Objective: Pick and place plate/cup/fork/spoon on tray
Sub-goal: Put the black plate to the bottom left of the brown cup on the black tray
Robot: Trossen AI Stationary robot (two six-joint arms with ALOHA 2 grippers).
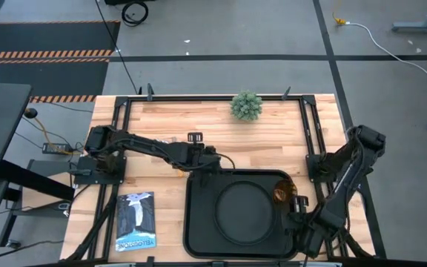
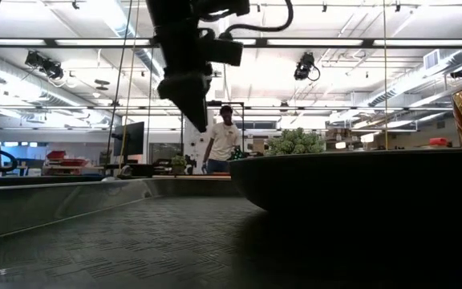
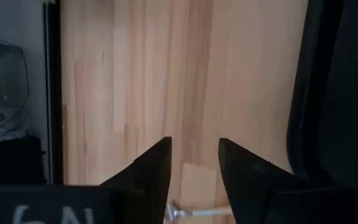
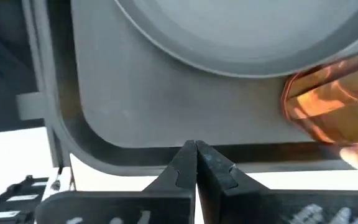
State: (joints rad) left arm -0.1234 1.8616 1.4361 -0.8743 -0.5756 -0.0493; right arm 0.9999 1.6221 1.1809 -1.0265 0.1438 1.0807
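Holding one plate [image 1: 247,211] and one cup [image 1: 281,192], one tray [image 1: 199,222] sits near; left fingers [image 3: 157,171] parted empty, right fingers [image 4: 188,165] clenched empty.

Tray [image 1: 199,222] mostly filled by plate [image 1: 243,211] & cup [image 1: 282,193], bare wood betw plant [image 1: 246,105] & tray, booklet [image 1: 136,220] front-left
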